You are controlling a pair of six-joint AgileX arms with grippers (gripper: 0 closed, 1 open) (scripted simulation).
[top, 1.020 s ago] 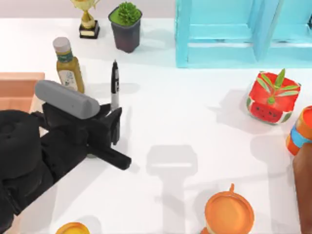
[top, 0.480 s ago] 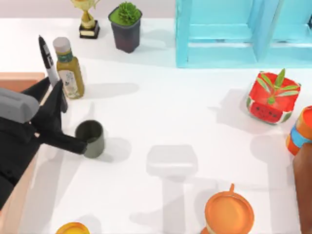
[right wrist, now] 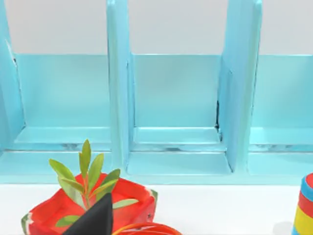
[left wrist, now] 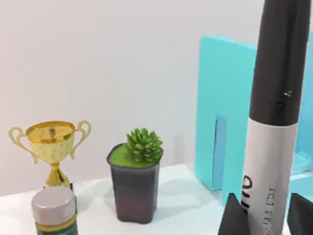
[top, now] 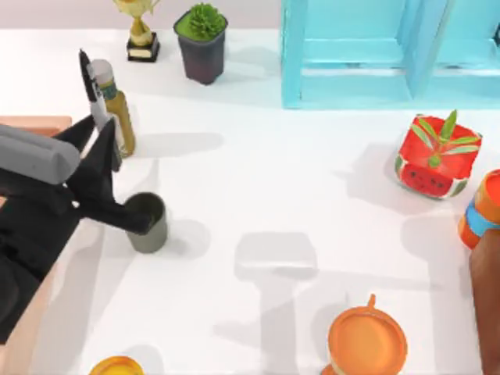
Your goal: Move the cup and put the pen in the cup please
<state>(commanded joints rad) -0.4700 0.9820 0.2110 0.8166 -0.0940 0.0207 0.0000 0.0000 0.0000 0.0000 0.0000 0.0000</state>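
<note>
A white desk [top: 258,180] seen from above. At its near edge stand an orange mug [top: 367,341] with a handle and, further left, a yellow round object [top: 116,366] cut off by the frame.

On the left side of the desk, the left gripper [top: 100,144] of a black AgileX arm has its fingers [left wrist: 234,215] clenched on the pen [top: 91,86], a slim black marker with a white labelled middle. The pen points up and away from the gripper, raised off the desk, its tip overlapping the dressing bottle [top: 114,109] in the top view. In the left wrist view the pen [left wrist: 271,127] stands upright between the two dark fingertips.

The cup [top: 147,223], a plain dark olive-grey cylinder, stands upright on the desk just beside and partly under the gripper's lower finger.

On the right side sit a red watermelon-patterned planter [top: 436,160] and an orange container with a blue band [top: 480,211] at the edge. The right wrist view shows a dark fingertip of the right gripper [right wrist: 95,218] in front of the planter; whether its fingers are apart cannot be told.

Along the far edge are a gold trophy [top: 141,31], a dark potted succulent [top: 201,41] and a turquoise shelf [top: 391,51].
</note>
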